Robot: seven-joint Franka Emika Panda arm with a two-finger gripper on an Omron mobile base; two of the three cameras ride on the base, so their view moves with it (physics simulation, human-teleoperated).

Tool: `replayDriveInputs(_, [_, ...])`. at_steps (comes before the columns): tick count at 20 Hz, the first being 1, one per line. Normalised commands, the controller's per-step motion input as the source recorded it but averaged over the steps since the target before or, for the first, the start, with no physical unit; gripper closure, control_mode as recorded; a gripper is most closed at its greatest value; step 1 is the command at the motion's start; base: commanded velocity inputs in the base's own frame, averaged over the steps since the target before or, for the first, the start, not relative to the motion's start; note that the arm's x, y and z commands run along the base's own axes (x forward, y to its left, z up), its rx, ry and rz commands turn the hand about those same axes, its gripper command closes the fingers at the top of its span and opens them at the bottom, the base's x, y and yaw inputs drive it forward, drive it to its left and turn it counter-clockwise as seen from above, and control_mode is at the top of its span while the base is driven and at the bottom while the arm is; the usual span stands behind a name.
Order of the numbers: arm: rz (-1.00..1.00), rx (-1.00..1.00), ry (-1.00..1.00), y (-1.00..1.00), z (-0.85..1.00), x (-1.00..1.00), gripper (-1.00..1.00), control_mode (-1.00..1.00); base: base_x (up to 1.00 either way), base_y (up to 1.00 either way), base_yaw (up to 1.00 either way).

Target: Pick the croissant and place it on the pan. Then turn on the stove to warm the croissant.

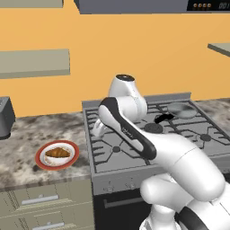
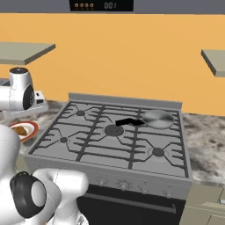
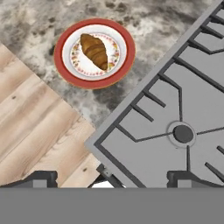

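The croissant (image 3: pixel 94 50) lies on a red-rimmed white plate (image 3: pixel 93 83) on the marbled counter, left of the stove (image 3: pixel 175 96). My gripper (image 3: pixel 112 178) hovers high over the stove's front left corner, open, with nothing between its widely spaced fingertips (image 3: pixel 40 177). It stands well apart from the croissant (image 1: pixel 57 153). The grey pan (image 1: pixel 182 109) sits on the stove's (image 1: pixel 134 155) back right burner, its black handle pointing left. From the right, the pan (image 2: pixel 158 118) and the croissant (image 2: pixel 19 130) are at opposite ends of the stove (image 2: pixel 110 149).
Small knobs (image 2: pixel 124 185) line the stove's front above the black oven door. Drawers (image 1: pixel 40 202) sit under the counter below the plate (image 1: pixel 38 157). A dark appliance (image 1: pixel 4 117) stands at the counter's far left. Wall shelves (image 1: pixel 33 63) hang above.
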Motion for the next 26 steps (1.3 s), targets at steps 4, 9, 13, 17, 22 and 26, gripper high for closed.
replayDriveInputs(4, [0.05, 0.00, 0.04, 0.21, -0.25, 0.00, -1.00, -1.00, 0.00, 0.00, 0.00])
replayDriveInputs(9, [0.07, 0.00, 0.02, 0.23, -0.25, 0.00, -1.00, -1.00, 0.00, 0.00, 0.00])
replayDriveInputs(13, [0.13, 0.00, 0.00, 0.36, -0.22, 0.00, -1.00, -1.00, 0.00, 0.00, 0.00])
replayDriveInputs(17, [0.16, -0.02, 0.00, 0.37, -0.21, 0.00, -1.00, -1.00, 0.00, 0.00, 0.00])
replayDriveInputs(22, [0.17, -0.05, 0.00, 0.34, -0.22, 0.00, -1.00, -1.00, 0.00, 0.00, 0.00])
replayDriveInputs(26, [0.15, -0.05, 0.00, 0.26, -0.23, 0.00, -1.00, -1.00, 0.00, 0.00, 0.00])
